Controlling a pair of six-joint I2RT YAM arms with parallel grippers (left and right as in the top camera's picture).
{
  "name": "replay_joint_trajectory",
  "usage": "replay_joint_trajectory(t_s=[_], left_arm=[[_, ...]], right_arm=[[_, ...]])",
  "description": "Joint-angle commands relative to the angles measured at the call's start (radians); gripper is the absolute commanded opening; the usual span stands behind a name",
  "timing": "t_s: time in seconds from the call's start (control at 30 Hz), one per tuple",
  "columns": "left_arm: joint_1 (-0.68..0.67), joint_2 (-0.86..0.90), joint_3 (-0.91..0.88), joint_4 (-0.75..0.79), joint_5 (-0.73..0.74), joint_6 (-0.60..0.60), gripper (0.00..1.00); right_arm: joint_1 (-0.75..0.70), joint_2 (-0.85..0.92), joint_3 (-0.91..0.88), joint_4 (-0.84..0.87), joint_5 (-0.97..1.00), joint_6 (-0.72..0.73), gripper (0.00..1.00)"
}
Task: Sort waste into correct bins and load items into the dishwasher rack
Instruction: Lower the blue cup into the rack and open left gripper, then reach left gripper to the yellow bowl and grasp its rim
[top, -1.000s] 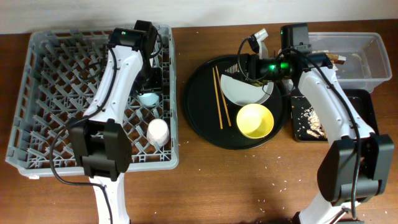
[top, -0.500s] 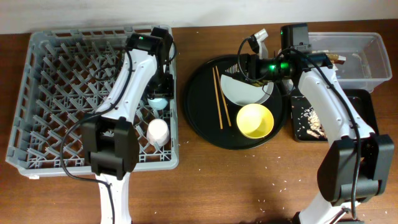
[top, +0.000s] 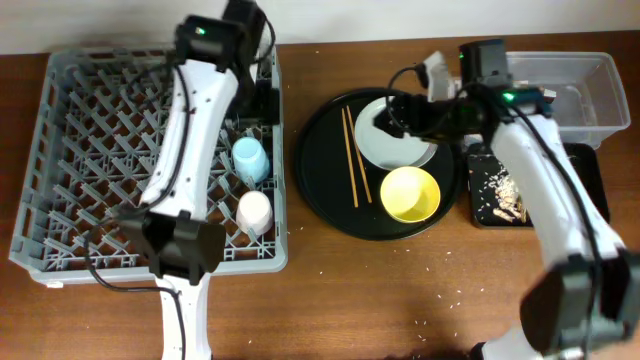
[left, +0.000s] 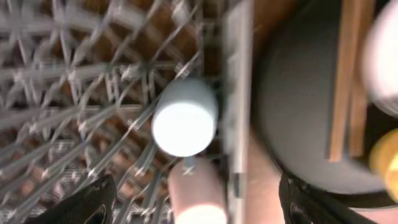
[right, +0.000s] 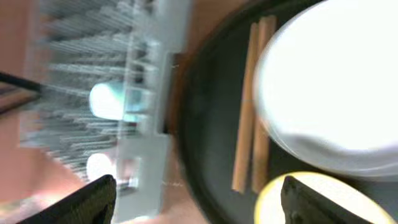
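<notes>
The left arm stretches across the pegged grey rack (top: 90, 150), left gripper (left: 198, 190) fingers spread above the smooth blue cup (left: 185, 116). The right gripper (right: 199, 186), also spread, hovers over the glossy round plate (right: 336, 93).

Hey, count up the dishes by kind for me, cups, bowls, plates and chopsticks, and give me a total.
Cups: 2, the blue cup and the pink cup
Bowls: 1, the yellow bowl
Plates: 1, the plate
Chopsticks: 2
Total: 6
</notes>
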Motion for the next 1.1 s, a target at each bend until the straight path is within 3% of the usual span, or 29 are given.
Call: replay_joint_trajectory(t_s=[0.0,0.13,0.23,0.4,0.63,0.87,1.07], left_arm=[[-0.008,-0.017,0.136,-0.006,0.225,0.061,0.83],[-0.017,-0.016,0.142,-0.005,0.306,0.061,0.83],[-0.093,0.003,0.141,0.011,0.301,0.061,0.83],[-0.282,0.159,0.109,0.18,0.273,0.051,0.79],[-0.388,0.329,0.109,0.198,0.269,0.049,0.76],[-0.422,0.386,0.109,0.217,0.29,0.05,0.59],[-0.433,0.403,0.108,0.239,0.284,0.05,0.39]], right_arm=[[0.002,-0.193,0.001,-0.082,0.366,-0.029,0.99],[0.002,-0.283,0.001,-0.219,0.433,-0.029,0.98],[-0.033,-0.293,0.001,-0.294,0.607,0.101,0.98],[-0.234,-0.293,0.001,-0.369,0.606,0.174,0.98],[-0.365,-0.293,0.0,-0.421,0.61,0.173,0.98],[-0.364,-0.292,0.0,-0.418,0.608,0.174,0.98],[-0.364,-0.292,0.0,-0.416,0.61,0.174,0.99]])
